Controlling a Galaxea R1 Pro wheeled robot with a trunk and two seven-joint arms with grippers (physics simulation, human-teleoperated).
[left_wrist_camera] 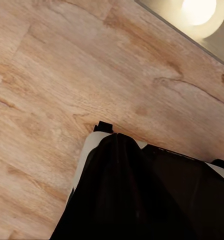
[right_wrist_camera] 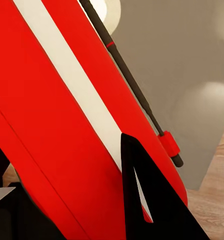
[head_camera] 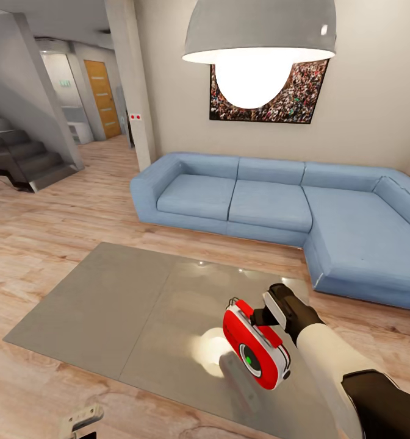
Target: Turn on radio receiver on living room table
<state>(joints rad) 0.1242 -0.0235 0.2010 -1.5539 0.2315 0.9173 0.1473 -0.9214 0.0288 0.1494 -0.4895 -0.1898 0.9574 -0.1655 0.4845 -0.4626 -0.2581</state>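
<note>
So here's where I'm at: the radio receiver (head_camera: 255, 349) is already in my right gripper (head_camera: 272, 317), lifted off the desk (head_camera: 107, 305) and hanging over its near right part, above the bright lamp reflection (head_camera: 208, 347) on the glossy top. My gripper is clamped on the radio's back/top end, on the side away from me. In my right wrist view I can see a dark finger (right_wrist_camera: 142, 200) pressed against the red shell, with the white stripe and the thin antenna (right_wrist_camera: 127, 75) running diagonally past it.

The thing that matters for the next bit: the radio is tilted, long axis slanting down and toward me from the gripper, with the round dial face (head_camera: 249, 358) pointing at my head camera and slightly left. There's a green spot in the middle of the dial, can't tell if that means it's on already or that's just the button.

My left gripper (head_camera: 83, 419) is low, off the desk's near edge, over the wood floor (left_wrist_camera: 52, 75), well apart from the radio. Can't tell if it's open or closed. Since the face points roughly its way, I'd guess that's the arm to bring in for a poke at the dial.

Beyond the desk there's the blue sofa (head_camera: 260, 201), then the crowd photo (head_camera: 302, 97) on the wall behind the pendant lamp (head_camera: 260, 30).
</note>
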